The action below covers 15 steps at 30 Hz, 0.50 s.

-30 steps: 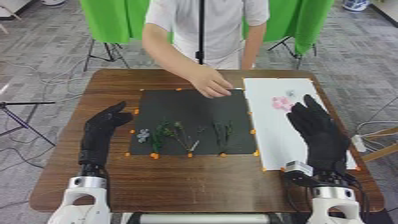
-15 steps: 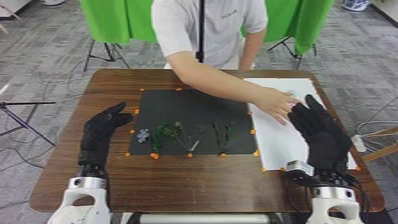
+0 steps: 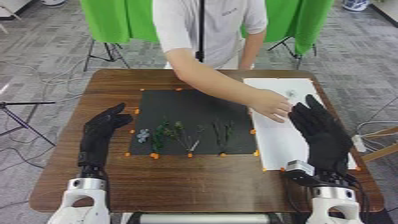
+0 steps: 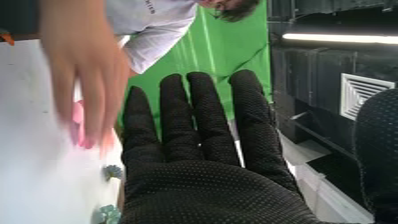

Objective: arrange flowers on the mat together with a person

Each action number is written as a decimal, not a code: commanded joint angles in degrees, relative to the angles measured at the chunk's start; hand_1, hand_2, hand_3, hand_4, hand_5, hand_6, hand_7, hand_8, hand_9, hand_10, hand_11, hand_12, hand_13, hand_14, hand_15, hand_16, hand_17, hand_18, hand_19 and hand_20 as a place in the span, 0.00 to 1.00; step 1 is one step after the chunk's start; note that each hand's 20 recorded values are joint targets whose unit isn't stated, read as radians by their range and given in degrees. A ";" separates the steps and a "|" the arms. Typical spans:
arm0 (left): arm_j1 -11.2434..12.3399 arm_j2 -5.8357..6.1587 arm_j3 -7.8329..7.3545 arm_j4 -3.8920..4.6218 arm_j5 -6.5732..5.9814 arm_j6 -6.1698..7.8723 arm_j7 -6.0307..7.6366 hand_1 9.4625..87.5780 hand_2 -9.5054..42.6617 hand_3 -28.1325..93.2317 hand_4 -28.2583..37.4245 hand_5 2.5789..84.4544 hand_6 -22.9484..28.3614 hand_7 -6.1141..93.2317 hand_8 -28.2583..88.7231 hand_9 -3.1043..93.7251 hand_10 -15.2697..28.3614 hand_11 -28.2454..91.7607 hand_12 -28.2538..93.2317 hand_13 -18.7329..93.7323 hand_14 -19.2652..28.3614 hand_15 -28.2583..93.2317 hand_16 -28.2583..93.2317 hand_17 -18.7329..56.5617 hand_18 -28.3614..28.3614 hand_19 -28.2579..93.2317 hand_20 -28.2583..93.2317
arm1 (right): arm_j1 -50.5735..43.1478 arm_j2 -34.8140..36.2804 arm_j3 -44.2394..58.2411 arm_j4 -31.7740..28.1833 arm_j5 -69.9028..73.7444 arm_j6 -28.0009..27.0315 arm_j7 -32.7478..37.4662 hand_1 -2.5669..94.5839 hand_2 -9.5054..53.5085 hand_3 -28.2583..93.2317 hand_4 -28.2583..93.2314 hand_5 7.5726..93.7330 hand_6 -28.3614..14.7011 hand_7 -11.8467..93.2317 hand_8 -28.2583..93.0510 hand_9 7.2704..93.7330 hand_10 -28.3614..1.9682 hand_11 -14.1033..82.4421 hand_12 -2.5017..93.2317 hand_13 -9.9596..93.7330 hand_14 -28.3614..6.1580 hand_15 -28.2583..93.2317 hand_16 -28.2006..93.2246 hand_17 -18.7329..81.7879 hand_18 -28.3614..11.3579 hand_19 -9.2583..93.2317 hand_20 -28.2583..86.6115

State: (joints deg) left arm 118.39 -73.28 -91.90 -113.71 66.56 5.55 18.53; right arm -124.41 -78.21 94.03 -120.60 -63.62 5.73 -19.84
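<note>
The pink flower [image 4: 78,131] is off the right side of the black mat [image 3: 178,107], on the white sheet [image 3: 280,145] that runs alongside it. It sits under the fingers of the person's hand [image 3: 270,104]; whether it is pinched or only covered, I cannot tell. The person's forearm crosses the mat's far half to reach it. The right hand [image 3: 320,130] is close by, farther out from the mat, its fingers straight and a little spread, holding nothing. So the relation that counts is this: the flower is between the mat and the right hand — a move inward, toward the mat, would bring that hand to it, and into the person's fingers too. The flower's long axis is hidden, but the green stems [image 3: 222,132] on the mat's near half run roughly away from the robot, a line it could well match. The left hand [image 3: 107,125] is past the mat's left side above the desk [image 3: 195,185], relaxed and without a load — plainly the farther one, with the whole mat's width between.
</note>
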 commanded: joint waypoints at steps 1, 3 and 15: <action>0.51 -0.45 -0.22 -0.02 -0.40 -0.25 -0.56 0.19 0.20 0.80 0.09 0.59 0.53 0.20 0.20 0.56 0.68 0.43 0.37 0.54 0.80 0.42 0.25 0.39 0.72 0.30 0.41 | -0.61 -0.09 -0.21 -0.46 0.08 0.87 -0.76 0.09 0.20 0.88 0.09 0.40 0.67 0.19 0.17 0.41 0.49 0.20 0.14 0.42 0.53 0.33 0.31 0.39 0.36 0.10 0.49; 0.61 -0.43 -0.37 -0.09 -0.38 -0.26 -0.61 0.19 0.20 0.80 0.09 0.59 0.53 0.20 0.20 0.56 0.68 0.43 0.37 0.54 0.80 0.42 0.25 0.39 0.72 0.30 0.41 | -0.66 -0.11 -0.23 -0.48 0.08 0.92 -0.79 0.09 0.20 0.88 0.09 0.40 0.67 0.19 0.17 0.41 0.49 0.20 0.14 0.42 0.53 0.33 0.31 0.39 0.36 0.10 0.49; 0.37 0.28 -0.52 0.01 -0.71 -0.30 -0.66 0.19 0.20 0.80 0.09 0.59 0.53 0.20 0.20 0.56 0.68 0.43 0.37 0.54 0.80 0.42 0.25 0.39 0.72 0.30 0.41 | -0.54 0.07 -0.44 -0.21 -0.02 0.70 -0.94 0.09 0.20 0.88 0.09 0.40 0.68 0.19 0.17 0.41 0.48 0.20 0.14 0.42 0.53 0.33 0.31 0.39 0.37 0.10 0.49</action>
State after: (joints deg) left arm 118.49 -73.20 -92.20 -113.79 66.15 5.57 18.42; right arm -124.42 -78.18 93.83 -120.60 -63.58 6.11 -19.97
